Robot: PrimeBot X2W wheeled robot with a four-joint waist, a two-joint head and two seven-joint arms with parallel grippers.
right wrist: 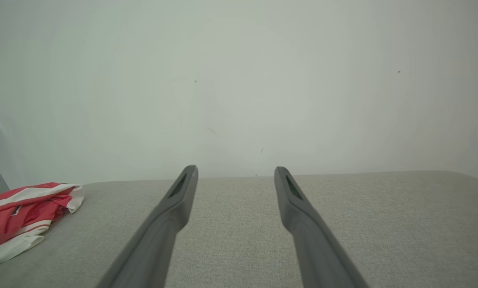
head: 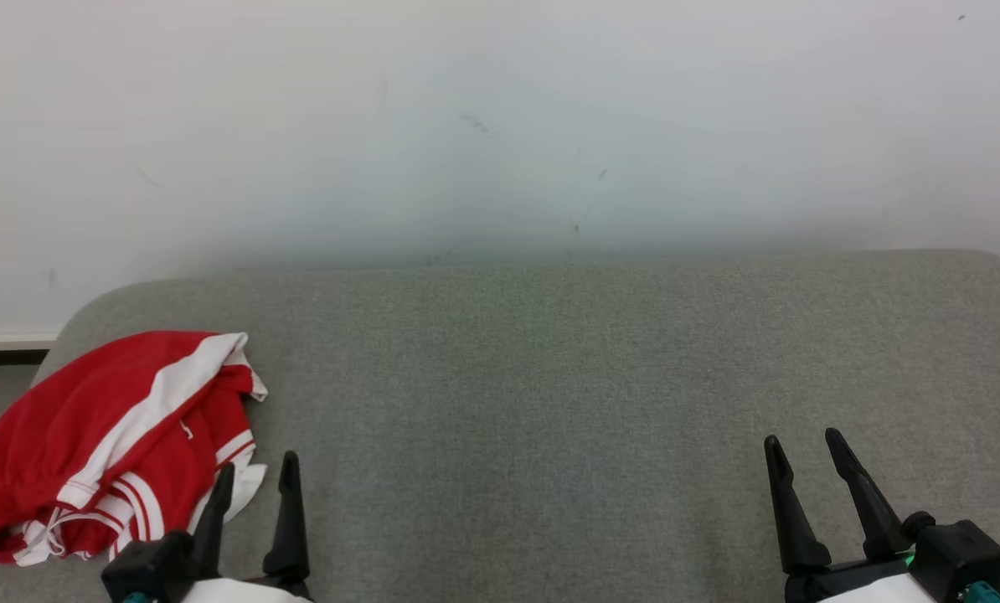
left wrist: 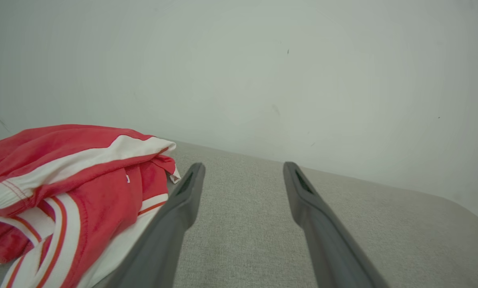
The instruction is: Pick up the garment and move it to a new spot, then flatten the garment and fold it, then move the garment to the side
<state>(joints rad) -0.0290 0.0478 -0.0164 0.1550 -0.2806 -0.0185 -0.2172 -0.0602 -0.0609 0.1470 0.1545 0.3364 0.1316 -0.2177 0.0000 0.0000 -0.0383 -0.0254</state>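
The fingers [head: 286, 511] of the left gripper [head: 257, 465] are spread as wide as they go, with nothing between them, and their tips point across the grey cushion [head: 550, 377] toward the white wall [head: 500, 126]. The finger nearer the garment [head: 90, 435] lies just beside the heap's white hem. In the head view it crosses in front of that hem, but I cannot tell whether it actually touches the cloth. The right gripper [head: 801, 437] is spread the same way and empty. It sits over bare cushion near the front right corner, well apart from the garment. The garment, red with white stripes, lies bunched in a loose heap at the cushion's left edge, close to the front left corner. Since it is crumpled and no finger has closed on it, the first step, picking it up, looks not yet begun. The left arm probably waits beside the cloth because it is the nearer one, its fingers open and ready to close over a raised fold. The broad bare middle of the cushion looks like the natural new spot, with room to flatten and fold. The right gripper is likely parked low and open so it can take a second edge once the cloth comes across. The cloth is soft, so it will probably sag from a single pinch, and a bite on the thick ridge may lift several layers at once.
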